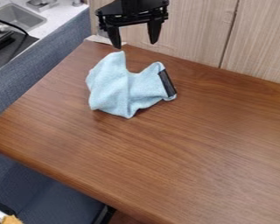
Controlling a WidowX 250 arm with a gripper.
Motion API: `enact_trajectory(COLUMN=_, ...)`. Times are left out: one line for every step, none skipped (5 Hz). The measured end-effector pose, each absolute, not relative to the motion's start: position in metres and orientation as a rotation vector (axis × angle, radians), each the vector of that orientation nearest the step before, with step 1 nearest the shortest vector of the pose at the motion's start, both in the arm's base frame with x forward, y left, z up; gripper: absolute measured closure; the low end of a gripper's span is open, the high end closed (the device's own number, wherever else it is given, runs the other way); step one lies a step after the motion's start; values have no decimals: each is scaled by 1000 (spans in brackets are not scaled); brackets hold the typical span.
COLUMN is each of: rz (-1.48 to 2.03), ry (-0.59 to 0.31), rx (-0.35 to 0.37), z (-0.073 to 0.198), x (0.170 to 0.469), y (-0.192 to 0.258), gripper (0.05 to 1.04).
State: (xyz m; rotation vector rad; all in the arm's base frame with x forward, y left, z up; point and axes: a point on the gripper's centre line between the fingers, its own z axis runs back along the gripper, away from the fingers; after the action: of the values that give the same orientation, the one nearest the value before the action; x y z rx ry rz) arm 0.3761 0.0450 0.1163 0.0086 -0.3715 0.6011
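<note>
The black gripper [135, 40] hangs at the top of the view, left of centre, with its two fingers wide apart and nothing between them. Just below it, a crumpled light blue cloth [120, 89] lies on the brown wooden table [183, 153]. One peak of the cloth rises close under the left fingertip; whether they touch I cannot tell. A dark strip [167, 83] runs along the cloth's right end.
A pale wood-grain panel [192, 30] stands along the table's back edge. At the upper left, beyond a blue-grey padded surface [46, 65], is a white counter with a grey sink [16, 16]. A yellow-orange item [11, 219] shows at the bottom left corner.
</note>
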Motion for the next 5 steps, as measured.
enact_trajectory(rz=603, ry=-336, rx=14, z=105, x=375, y=45, gripper=82)
enact_trajectory(rz=628, ry=-273, rx=26, z=94, x=372, y=57, gripper=82)
enact_trajectory(rz=671, ry=-242, rx=33, z=91, x=373, y=79, gripper=82)
enact_trajectory(rz=713, ry=-234, rx=49, z=91, x=376, y=98, gripper=82)
enact_trajectory(rz=746, ry=-197, rx=52, z=81, x=378, y=113, gripper=82)
